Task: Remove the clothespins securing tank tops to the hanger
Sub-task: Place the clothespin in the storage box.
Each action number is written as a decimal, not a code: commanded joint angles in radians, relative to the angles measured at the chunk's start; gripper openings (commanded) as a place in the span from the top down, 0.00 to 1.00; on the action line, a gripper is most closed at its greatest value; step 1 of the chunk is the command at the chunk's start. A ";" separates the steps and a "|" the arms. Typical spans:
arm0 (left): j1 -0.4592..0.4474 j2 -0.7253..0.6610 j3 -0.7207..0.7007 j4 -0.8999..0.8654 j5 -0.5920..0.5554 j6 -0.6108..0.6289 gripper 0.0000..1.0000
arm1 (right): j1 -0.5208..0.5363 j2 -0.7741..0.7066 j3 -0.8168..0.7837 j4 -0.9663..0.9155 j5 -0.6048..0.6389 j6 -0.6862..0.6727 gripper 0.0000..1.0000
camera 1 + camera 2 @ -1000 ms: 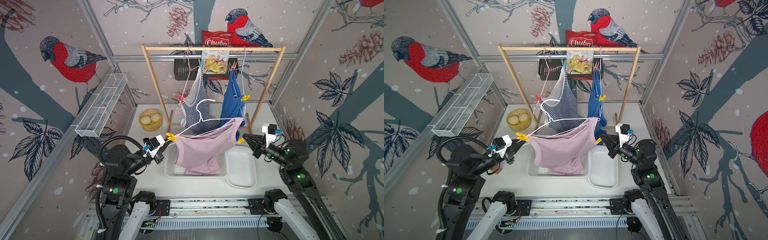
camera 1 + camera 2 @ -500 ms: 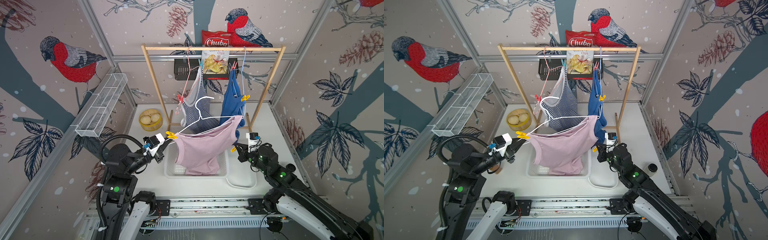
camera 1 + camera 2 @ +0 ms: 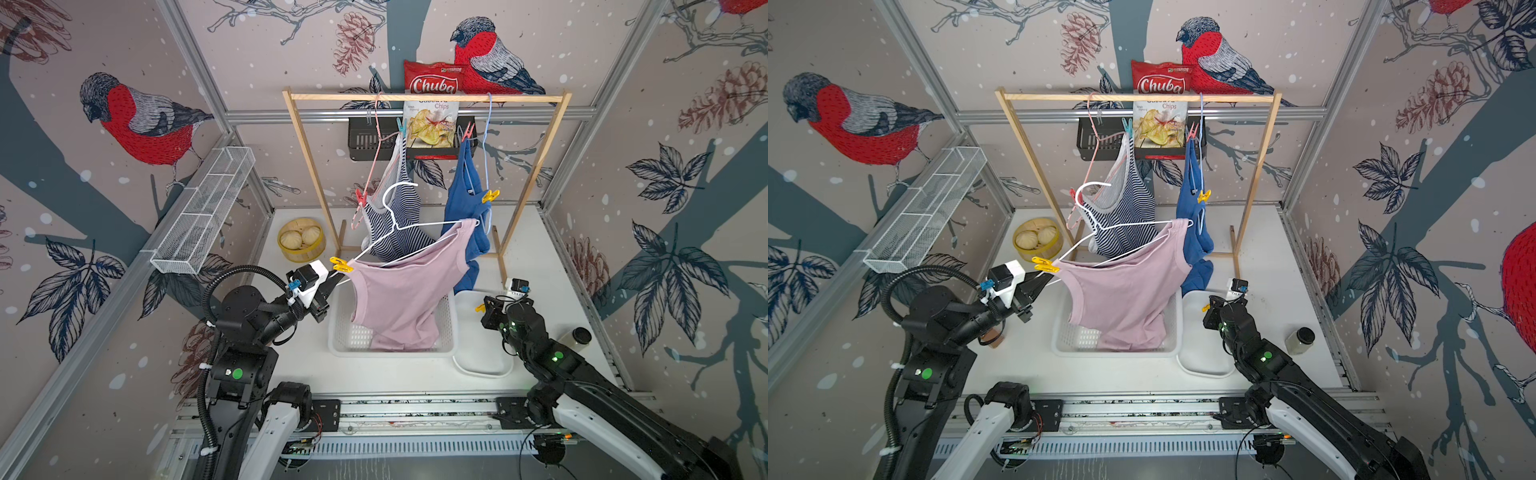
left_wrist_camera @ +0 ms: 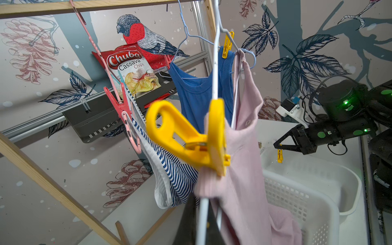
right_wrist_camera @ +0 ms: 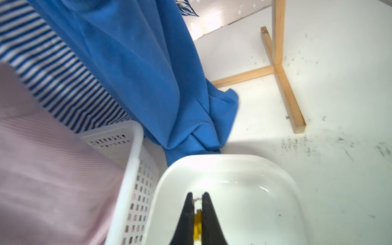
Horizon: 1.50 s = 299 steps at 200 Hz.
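Yellow pin (image 5: 198,221) pinched tight in right hand (image 5: 197,194) beside basket (image 5: 131,148), left hand (image 4: 201,214) at basket's other side clamped on hanger (image 4: 215,74), second yellow pin (image 4: 191,144) just past its tips.

Tops: pink tank top (image 3: 403,299) plain pale mauve-pink; striped tank top (image 3: 395,226) navy/white stripes, white trim; blue tank top (image 3: 459,195) plain. Pegs: yellow clothespin (image 3: 340,264) on the pink, second yellow clothespin (image 3: 490,196) on the blue, third yellow clothespin (image 4: 280,156) over the white tub (image 3: 482,370); red clothespin (image 3: 359,197) on the stripes, second red clothespin (image 3: 467,131) on the blue, teal clothespin (image 3: 401,126). Hangers: white wire hanger (image 4: 215,63), pink hanger (image 4: 136,146), light-blue hanger (image 4: 254,60). Laundry basket (image 3: 390,353) white. Chips bag (image 3: 432,83) red, white lettering.
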 commanded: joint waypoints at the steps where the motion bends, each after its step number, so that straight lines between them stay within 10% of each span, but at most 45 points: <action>1: 0.000 0.000 -0.001 0.091 0.000 -0.029 1.00 | -0.006 0.024 -0.027 0.036 0.035 0.055 1.00; 60: 0.001 0.001 -0.023 0.086 -0.002 -0.034 1.00 | -0.026 0.158 -0.037 0.092 0.012 0.070 0.87; 127: -0.002 -0.003 -0.062 0.072 -0.048 -0.070 1.00 | -0.032 0.223 0.016 0.077 -0.029 0.054 0.47; 207: -0.008 -0.011 -0.079 0.081 -0.070 -0.072 1.00 | 0.219 -0.015 0.119 0.302 -0.103 -0.362 0.40; 299: -0.014 0.002 -0.069 0.089 -0.098 -0.120 1.00 | 0.415 0.344 0.642 0.470 -0.085 -0.641 0.32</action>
